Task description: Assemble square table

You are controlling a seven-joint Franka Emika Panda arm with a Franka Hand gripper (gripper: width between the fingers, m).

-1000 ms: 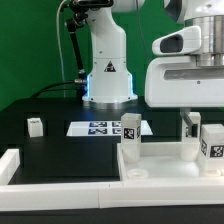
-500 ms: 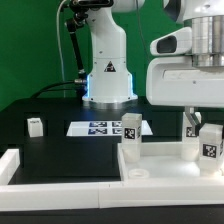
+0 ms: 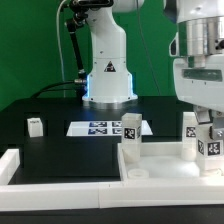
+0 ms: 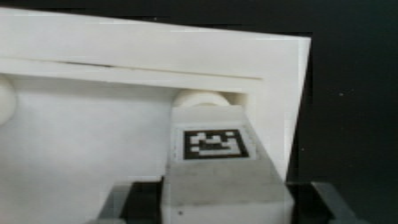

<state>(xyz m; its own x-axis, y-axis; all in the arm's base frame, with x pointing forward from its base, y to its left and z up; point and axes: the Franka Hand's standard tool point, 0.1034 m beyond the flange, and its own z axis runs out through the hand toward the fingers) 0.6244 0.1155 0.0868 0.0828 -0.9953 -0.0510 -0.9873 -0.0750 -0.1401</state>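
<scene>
Four legs [image 3: 130, 128] are counted in the exterior view: one lies alone on the black worktop [image 3: 70, 155] at the exterior view's left, two stand upright on the table top [image 3: 165, 165], and the fourth leg [image 4: 214, 165] is clenched upright in the tool [image 3: 208, 125] at the exterior view's right. The table top is set on the worktop at that same right side, close against the low border wall [image 3: 60, 188], and is found directly under the tool. In the wrist view the fourth leg is seen gripped between the two dark fingers [image 4: 329, 200], its tag facing the camera, over the raised rim near a corner of the table top; a round white post end is seen just beyond it. The marker board [image 3: 100, 128] is laid flat behind the table top, in front of the arm's base. Compared with half a second ago, the white body above the tool has been turned, so that it now shows narrower and further toward the exterior view's right, while the fourth leg has been kept in nearly the same place.
</scene>
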